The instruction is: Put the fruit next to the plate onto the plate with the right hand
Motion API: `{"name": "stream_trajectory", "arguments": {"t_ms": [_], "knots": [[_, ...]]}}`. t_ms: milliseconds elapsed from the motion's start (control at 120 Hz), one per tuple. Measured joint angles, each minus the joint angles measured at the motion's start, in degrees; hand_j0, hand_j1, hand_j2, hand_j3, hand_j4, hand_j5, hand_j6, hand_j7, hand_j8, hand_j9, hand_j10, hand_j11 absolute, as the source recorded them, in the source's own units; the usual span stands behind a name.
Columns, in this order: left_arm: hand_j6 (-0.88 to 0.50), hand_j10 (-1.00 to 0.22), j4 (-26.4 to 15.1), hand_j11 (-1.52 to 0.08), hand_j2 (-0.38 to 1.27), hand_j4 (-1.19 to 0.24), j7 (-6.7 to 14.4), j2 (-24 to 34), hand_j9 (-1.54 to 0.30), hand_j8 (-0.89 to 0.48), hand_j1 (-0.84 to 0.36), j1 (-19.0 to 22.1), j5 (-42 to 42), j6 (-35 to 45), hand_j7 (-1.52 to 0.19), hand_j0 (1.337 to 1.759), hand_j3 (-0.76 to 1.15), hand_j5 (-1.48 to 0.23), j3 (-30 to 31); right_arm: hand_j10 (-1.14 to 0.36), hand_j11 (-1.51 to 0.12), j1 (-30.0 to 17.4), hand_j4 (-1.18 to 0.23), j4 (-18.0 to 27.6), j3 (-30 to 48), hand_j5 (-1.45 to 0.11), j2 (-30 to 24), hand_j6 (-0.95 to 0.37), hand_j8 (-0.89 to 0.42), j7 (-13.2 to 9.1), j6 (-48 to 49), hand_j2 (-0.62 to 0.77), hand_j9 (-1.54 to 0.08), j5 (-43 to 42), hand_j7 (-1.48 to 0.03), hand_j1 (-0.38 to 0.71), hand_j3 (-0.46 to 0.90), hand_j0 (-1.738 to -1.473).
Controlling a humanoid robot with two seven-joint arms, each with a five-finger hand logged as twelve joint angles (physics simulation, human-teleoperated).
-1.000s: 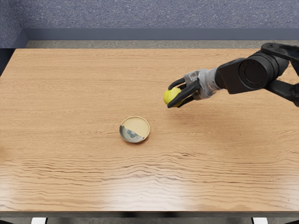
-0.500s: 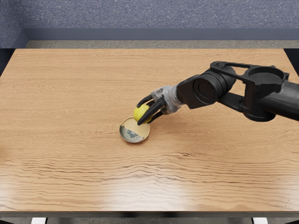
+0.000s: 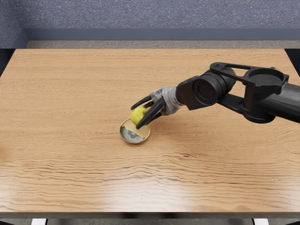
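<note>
A small yellow fruit [image 3: 137, 114] sits in my right hand [image 3: 135, 116], just above the far rim of a small round tan plate [image 3: 123, 134] with a dark smear inside. The dark fingers [image 3: 151, 112] reach around the fruit from above and below, but they are opening to let it go. The fruit hangs over the plate's back edge; I cannot tell whether it touches the plate. The right arm [image 3: 220, 89] comes in from the right edge. The left arm is out of view.
The wooden table [image 3: 70, 93] spreads wide around the plate. Its far edge meets a grey wall and floor strip at the top. The bulky black forearm links [image 3: 262, 93] hang over the table's right side.
The right hand carried the fruit left and down from mid-table to the plate. In the last half second it barely moved, and its fingers stretched out slightly around the fruit.
</note>
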Motion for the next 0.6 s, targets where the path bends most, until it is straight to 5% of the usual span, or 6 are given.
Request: {"name": "stream_trajectory", "arguments": {"t_ms": [150,358,467,600], "knots": [[0.00,0.00,0.00,0.00,0.00,0.00,0.00,0.00,0.00,0.00,0.35,0.00,0.00,0.00,0.00,1.658,0.00,0.00,0.01,-0.29,-0.56,-0.27,-0.26,0.29,0.41,-0.34,-0.28,-0.10,-0.08,-0.02,-0.04,0.06,-0.35,-0.18,-0.32,-0.14,0.00,-1.655],[0.00,0.00,0.00,0.00,0.00,0.00,0.00,0.00,0.00,0.00,0.35,0.00,-0.01,0.01,0.00,1.658,0.00,0.00,0.01,-0.23,-0.40,-0.34,-0.11,1.68,1.30,-0.14,-2.61,-0.05,-0.04,-0.02,0.36,0.02,-0.15,-0.22,-0.13,-0.26,0.00,-1.657],[0.00,0.00,0.00,0.00,0.00,0.00,0.00,0.00,0.00,0.00,0.35,0.00,-0.01,0.00,0.00,1.658,0.00,0.00,0.01,-0.14,-0.25,-2.49,-0.07,6.28,6.07,-0.10,-12.65,-0.04,-0.03,-0.03,5.67,0.01,-0.10,-0.23,-0.09,-0.28,0.00,-1.657],[0.00,0.00,0.00,0.00,0.00,0.00,0.00,0.00,0.00,0.00,0.35,-0.09,0.00,0.01,0.00,1.658,0.00,0.00,0.01,-0.09,-0.14,-8.98,-0.05,9.85,16.07,-0.06,-29.52,-0.03,-0.03,-0.03,26.54,0.00,-0.06,-0.22,-0.06,-0.30,0.00,-1.658]]}}
